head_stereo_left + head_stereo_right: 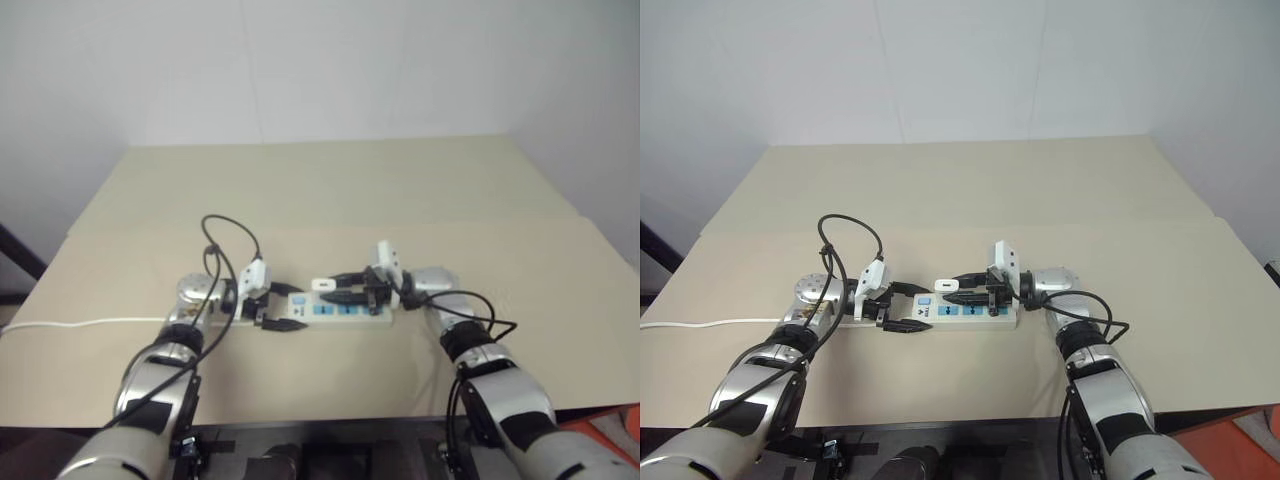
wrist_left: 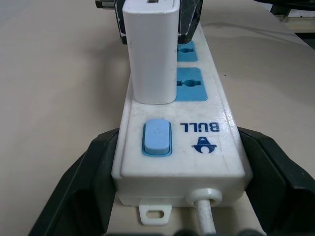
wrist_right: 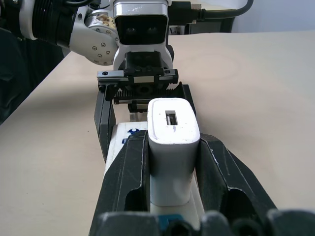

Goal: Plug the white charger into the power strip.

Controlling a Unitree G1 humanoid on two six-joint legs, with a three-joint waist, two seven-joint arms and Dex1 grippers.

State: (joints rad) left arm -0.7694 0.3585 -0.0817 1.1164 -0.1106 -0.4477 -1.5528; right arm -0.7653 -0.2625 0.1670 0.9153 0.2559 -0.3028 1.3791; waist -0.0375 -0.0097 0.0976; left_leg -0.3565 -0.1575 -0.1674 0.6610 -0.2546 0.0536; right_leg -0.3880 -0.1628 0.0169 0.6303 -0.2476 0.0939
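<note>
Beige tabletop (image 1: 330, 190), white wall behind. Right gripper (image 3: 172, 162) clamped on the white charger (image 3: 173, 147), one finger per flank, charger upright between the jaws, base down on the power strip (image 2: 197, 132) at the outlet nearest the switch (image 2: 157, 137). Fully seated or not: can't tell. Left gripper (image 2: 174, 196) spread wide, straddling the strip's switch end, fingers along both long sides, cord (image 1: 90, 323) exiting between them. Strip's long axis on the line between the two grippers. Likely next: right gripper opens, letting go of the charger.
</note>
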